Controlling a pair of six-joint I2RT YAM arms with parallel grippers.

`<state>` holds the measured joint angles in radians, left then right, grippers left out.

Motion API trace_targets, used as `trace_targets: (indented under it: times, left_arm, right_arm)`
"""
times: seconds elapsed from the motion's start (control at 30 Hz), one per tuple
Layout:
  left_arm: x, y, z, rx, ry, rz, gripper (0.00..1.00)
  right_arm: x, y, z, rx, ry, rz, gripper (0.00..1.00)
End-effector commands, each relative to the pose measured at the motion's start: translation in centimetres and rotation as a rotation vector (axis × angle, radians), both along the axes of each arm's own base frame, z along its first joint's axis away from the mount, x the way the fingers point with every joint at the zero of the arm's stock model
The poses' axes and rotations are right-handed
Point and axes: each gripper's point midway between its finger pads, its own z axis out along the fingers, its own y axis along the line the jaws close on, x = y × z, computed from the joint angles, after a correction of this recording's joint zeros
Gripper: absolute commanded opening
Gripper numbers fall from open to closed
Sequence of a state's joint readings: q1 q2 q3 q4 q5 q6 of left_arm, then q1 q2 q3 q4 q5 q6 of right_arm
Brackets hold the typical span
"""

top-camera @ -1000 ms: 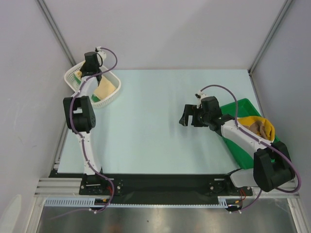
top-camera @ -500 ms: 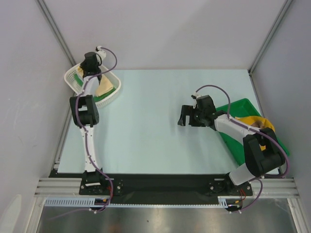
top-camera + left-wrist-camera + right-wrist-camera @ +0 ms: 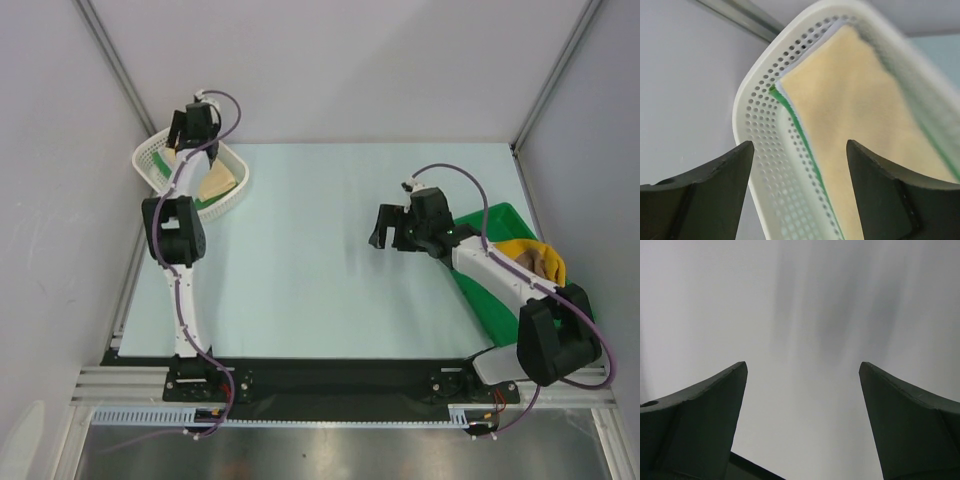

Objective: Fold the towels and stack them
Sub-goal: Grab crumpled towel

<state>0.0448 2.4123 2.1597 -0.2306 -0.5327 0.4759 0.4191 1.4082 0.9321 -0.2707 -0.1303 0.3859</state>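
A pale cream towel lies folded on top in the white mesh basket, with green and white towel edges showing under it. My left gripper hovers open above the basket's rim and that towel's edge, holding nothing. From above, the left gripper is over the basket at the back left, where the cream towel lies. A yellow and tan towel heap rests on the green tray at the right. My right gripper hangs open and empty over the table, left of the tray. In its own view the right gripper faces only the bare table top.
The pale table surface spreads between basket and tray. Grey walls with metal corner posts close in the back and sides. The arm bases stand on the black rail at the near edge.
My left gripper has opened and let go of the cream towel in the basket, pulling back a little toward the wall. The right gripper shifted slightly and stays open.
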Motion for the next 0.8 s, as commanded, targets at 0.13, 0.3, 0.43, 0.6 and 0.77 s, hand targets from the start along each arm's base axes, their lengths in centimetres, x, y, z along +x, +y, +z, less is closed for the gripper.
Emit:
trace_targets:
  times: [0.13, 0.3, 0.43, 0.6, 0.77]
  left_arm:
    - [-10.1, -18.6, 11.8, -0.502, -0.124, -0.287, 0.85]
    - [-18.8, -27.2, 15.1, -0.821, -0.131, -0.557, 1.00]
    - [-24.1, -28.6, 15.9, -0.877, -0.103, -0.628, 1.00]
    - [-28.0, -27.6, 17.2, -0.926, -0.195, -0.638, 1.00]
    - [-28.7, -26.7, 13.1, -1.030, -0.198, -0.479, 1.00]
  right_arm:
    - [4.0, -7.6, 9.1, -0.150, -0.152, -0.396, 1.00]
    - [4.2, -18.3, 9.6, -0.392, -0.054, -0.755, 1.00]
    - [3.7, -24.1, 7.7, -0.434, -0.011, -0.906, 1.00]
    - [3.2, -29.2, 3.1, -0.365, 0.098, -1.032, 0.97]
    - [2.6, -31.8, -2.0, -0.324, 0.214, -1.135, 0.90]
